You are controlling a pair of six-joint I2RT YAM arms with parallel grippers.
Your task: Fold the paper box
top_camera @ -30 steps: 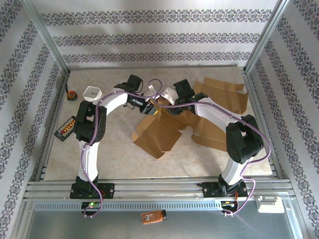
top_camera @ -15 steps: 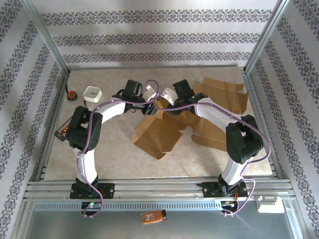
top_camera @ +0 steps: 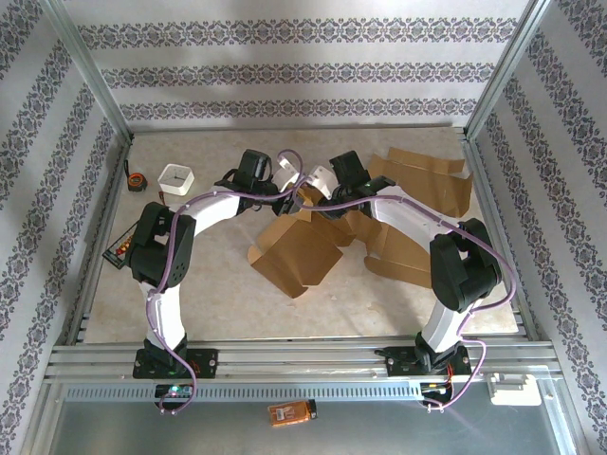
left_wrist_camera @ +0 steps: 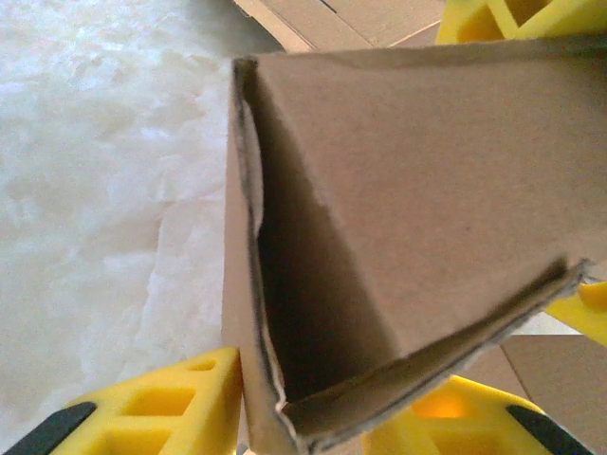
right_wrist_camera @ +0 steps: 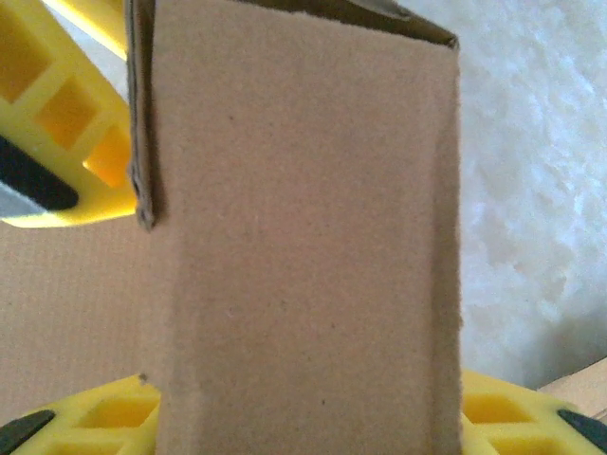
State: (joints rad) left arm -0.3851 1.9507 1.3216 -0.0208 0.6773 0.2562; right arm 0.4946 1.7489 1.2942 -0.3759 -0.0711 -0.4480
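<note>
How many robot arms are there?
2. The left arm stands at the near left of the table, and the right arm at the near right. Both bend inward to the paper box in the middle. None looks hidden.

1. A brown panel of the paper box stands upright across the middle, its face plain and slightly fuzzy.
2. The right claw has this panel between its yellow fingers, one at each lower corner and both against the card.
3. The panel's left edge folds toward the camera.
4. A further yellow finger with a black pad sits at upper left, just beside that fold.
5. The white, mottled counter shows on the right.
6. More flat brown card lies behind the panel at lower left.
</note>
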